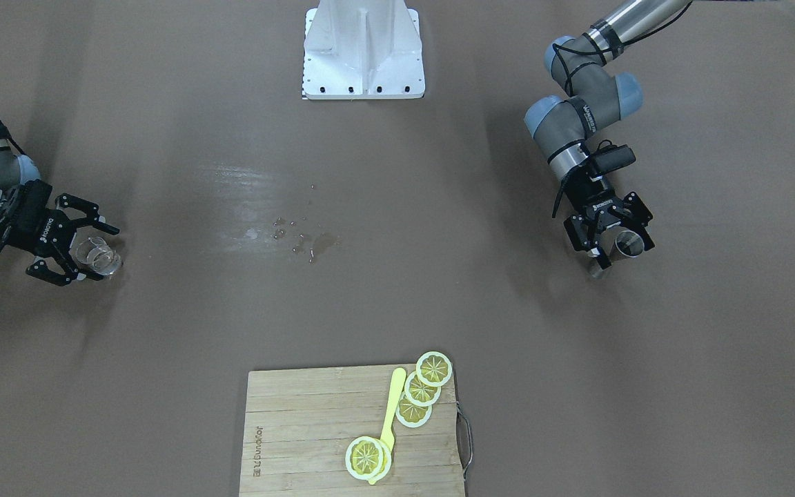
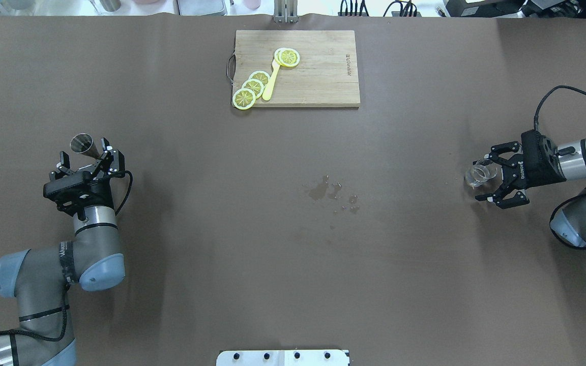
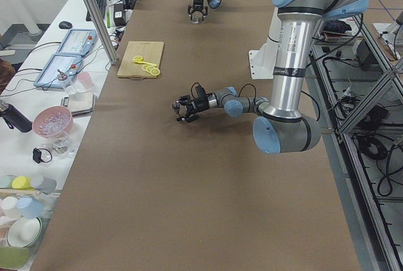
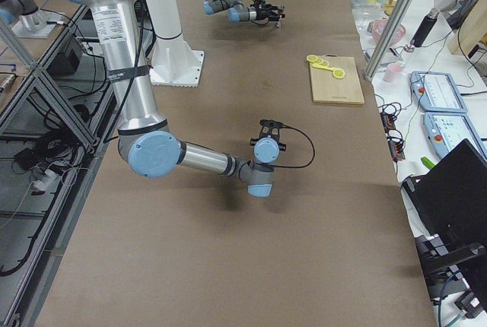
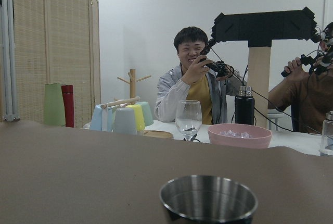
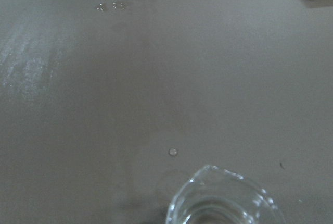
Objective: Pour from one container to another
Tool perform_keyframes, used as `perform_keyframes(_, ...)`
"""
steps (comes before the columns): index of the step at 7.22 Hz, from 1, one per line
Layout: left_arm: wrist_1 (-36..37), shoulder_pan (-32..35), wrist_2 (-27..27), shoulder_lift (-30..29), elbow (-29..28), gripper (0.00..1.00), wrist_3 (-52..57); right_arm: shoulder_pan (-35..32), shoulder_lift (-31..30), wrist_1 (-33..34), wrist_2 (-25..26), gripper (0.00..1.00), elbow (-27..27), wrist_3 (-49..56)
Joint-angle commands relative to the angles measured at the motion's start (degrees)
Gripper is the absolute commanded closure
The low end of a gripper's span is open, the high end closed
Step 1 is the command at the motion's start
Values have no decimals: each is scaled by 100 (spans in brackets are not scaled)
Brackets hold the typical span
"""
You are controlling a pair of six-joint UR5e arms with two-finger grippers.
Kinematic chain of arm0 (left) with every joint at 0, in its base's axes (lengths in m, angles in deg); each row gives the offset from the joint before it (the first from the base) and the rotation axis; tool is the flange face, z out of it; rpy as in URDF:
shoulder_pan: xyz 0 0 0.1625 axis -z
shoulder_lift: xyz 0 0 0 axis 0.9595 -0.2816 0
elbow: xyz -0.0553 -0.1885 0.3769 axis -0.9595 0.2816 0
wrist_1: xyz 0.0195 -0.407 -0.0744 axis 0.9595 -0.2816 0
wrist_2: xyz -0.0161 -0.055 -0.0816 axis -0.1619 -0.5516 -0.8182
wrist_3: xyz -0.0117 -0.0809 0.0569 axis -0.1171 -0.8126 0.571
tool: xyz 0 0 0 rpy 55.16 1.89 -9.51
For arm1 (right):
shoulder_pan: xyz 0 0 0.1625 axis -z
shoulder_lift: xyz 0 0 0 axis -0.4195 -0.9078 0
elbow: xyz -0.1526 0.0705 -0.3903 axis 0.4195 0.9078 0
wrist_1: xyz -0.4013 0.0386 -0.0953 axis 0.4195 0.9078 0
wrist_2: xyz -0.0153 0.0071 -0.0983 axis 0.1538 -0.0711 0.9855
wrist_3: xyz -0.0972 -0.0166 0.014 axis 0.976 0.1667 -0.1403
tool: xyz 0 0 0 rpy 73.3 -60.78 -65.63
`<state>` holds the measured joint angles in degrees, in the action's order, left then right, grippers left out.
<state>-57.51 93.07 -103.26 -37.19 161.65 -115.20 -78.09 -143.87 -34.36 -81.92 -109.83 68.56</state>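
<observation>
The small clear glass cup (image 2: 480, 174) stands on the brown table at the robot's far right. My right gripper (image 2: 487, 176) is open, its fingers spread wide on either side of the cup (image 1: 99, 255) and clear of it. The right wrist view shows only the cup's rim (image 6: 223, 200) at the bottom edge. At the far left the steel hourglass jigger (image 2: 82, 143) stands upright between the spread fingers of my open left gripper (image 2: 84, 150). Its dark mouth (image 5: 208, 200) fills the bottom of the left wrist view. In the front-facing view the jigger (image 1: 629, 244) sits inside the left gripper (image 1: 624, 252).
A wet spill (image 2: 331, 192) marks the table's middle. A wooden cutting board (image 2: 323, 76) with lemon slices (image 2: 252, 87) and a yellow utensil lies at the far edge. The robot's white base (image 1: 363, 52) stands on the near side. People, cups and a pink bowl (image 5: 239, 135) are beyond the far edge.
</observation>
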Motion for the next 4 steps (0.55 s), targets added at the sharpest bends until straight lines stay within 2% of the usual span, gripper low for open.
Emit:
perform_keyframes(1, 0, 17, 0, -245, -315, 3, 6, 2, 9, -9, 0, 20, -3, 0)
perform_keyframes(2, 0, 17, 0, -421, -500, 7, -3, 2, 9, -35, 0, 22, -3, 0)
perform_keyframes(3, 0, 34, -9, -423, -502, 16, -12, 2, 9, -61, 9, 25, -3, 0)
perform_keyframes(4, 0, 61, -17, -414, -493, 20, -12, 2, 9, -61, 9, 27, -3, 0)
